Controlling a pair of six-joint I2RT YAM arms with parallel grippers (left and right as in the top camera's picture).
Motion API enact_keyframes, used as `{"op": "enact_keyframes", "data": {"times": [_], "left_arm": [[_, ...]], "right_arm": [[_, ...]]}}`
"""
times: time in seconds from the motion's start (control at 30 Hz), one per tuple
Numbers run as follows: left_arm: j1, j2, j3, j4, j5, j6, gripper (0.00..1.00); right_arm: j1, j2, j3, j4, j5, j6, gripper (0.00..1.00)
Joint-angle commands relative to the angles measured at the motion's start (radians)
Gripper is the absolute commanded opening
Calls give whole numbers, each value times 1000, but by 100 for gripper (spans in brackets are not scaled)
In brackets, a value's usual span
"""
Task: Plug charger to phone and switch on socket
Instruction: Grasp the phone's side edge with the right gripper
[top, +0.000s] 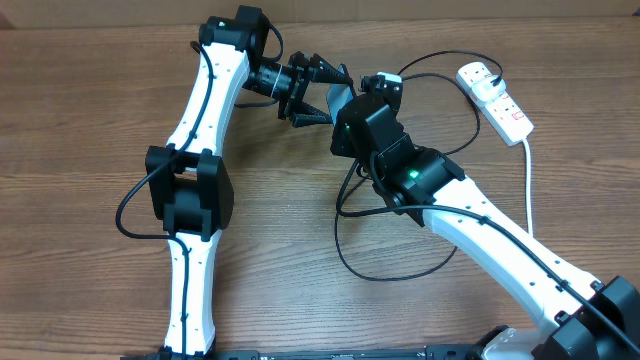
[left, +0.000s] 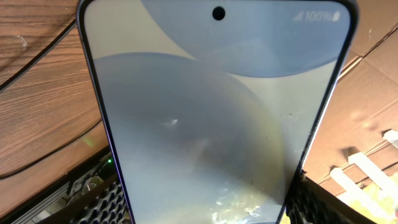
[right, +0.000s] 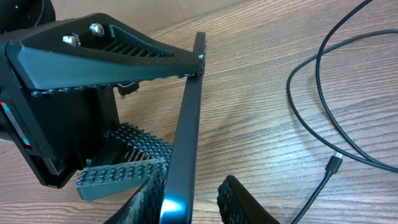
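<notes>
Wood worktop (top: 280, 250), both arms meeting mid-back.

Charger (top: 392, 275): long thin black cable, looped loosely on the worktop under and right of the right arm. One run reaches the far end of the socket.

Socket (top: 497, 98): white oblong strip with red markings at back right, lying flat. Its thick white cord (top: 528, 185) trails toward the front.

Left gripper (top: 330, 95): wide, clamped across the phone's width, with ribbed pads on both long edges.

Phone (left: 211, 124): held off the worktop. Slim, dark frame, pale blue-grey screen with curved shapes, punch-hole camera top centre, "100%" top corner, glare low on the glass. Edge-on in the right wrist view.

Right gripper (right: 191, 194): partly open, straddling the phone's edge. One pad is against it, the other has a visible gap.

Connector tip (right: 336, 163): small, black, loose on the worktop, well apart from the phone.
</notes>
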Motion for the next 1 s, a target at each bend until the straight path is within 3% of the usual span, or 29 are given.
{"op": "enact_keyframes", "data": {"times": [0.0, 0.23, 0.63, 0.97], "left_arm": [[-3, -1, 28, 0, 34, 16, 70], [-3, -1, 28, 0, 34, 11, 70], [-22, -1, 28, 0, 35, 11, 70], [-22, -1, 28, 0, 35, 12, 71]], "right_arm": [[-5, 0, 24, 11, -4, 3, 29], [-5, 1, 24, 26, -4, 5, 24], [-5, 4, 24, 24, 12, 4, 22], [-5, 4, 24, 18, 21, 9, 10]]}}
